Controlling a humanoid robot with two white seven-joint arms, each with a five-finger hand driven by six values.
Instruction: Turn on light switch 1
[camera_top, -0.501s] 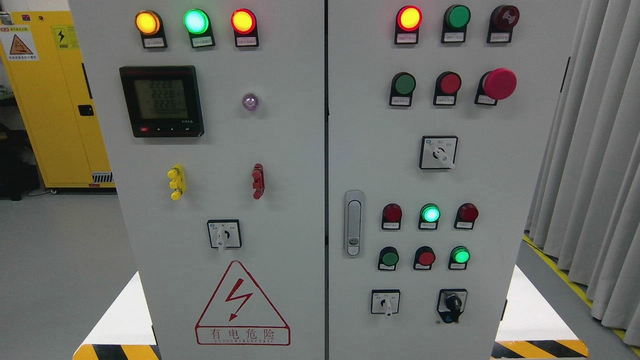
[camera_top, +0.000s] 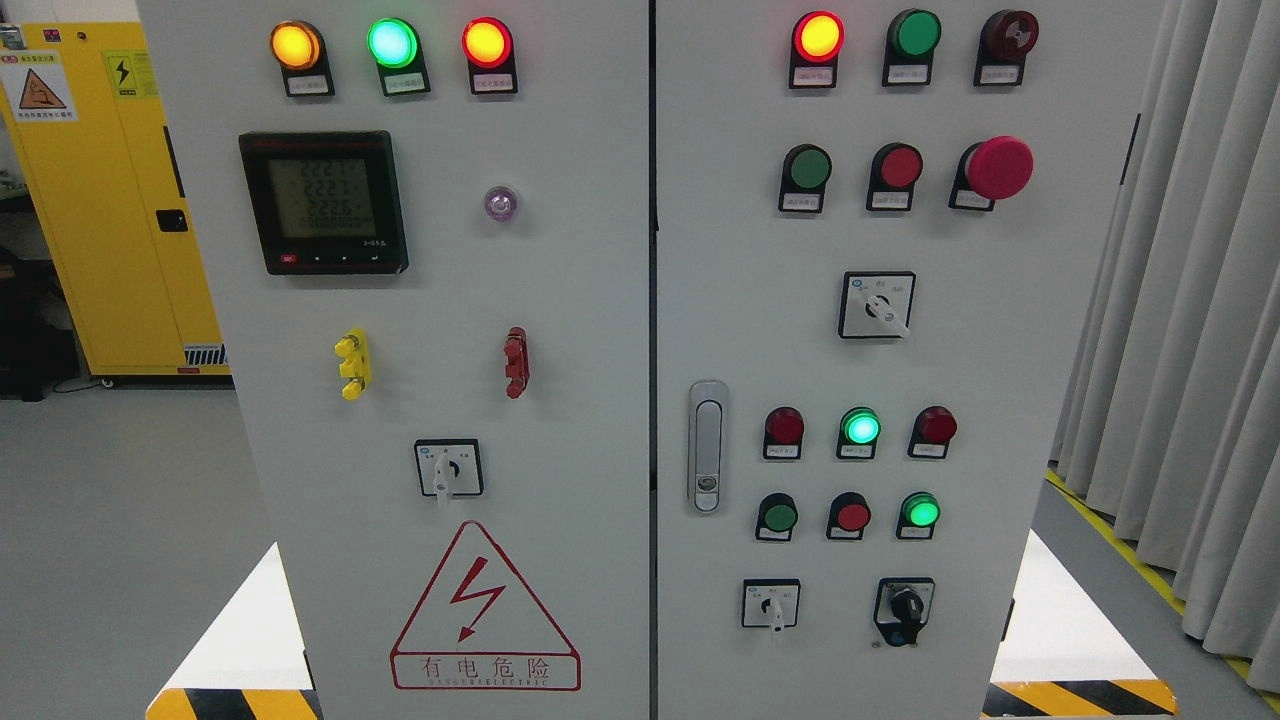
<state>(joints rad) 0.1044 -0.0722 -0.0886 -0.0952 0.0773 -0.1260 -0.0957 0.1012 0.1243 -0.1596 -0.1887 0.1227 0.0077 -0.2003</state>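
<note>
Across the whole head view stands a grey control cabinet (camera_top: 560, 300) with 2 doors, and neither robot hand shows anywhere, so whether the fingers are apart or together cannot be told. Which control is light switch 1 is unclear, since the labels are too small to read; candidates are the green button (camera_top: 806, 168) in the upper right door's second row, beside a red button (camera_top: 899, 167) and a large red mushroom stop (camera_top: 998, 167), or the rotary selector (camera_top: 876, 305) below them. By my judgement the task has not begun: next, a hand must rise into view and reach the correct control without brushing its neighbours.
</note>
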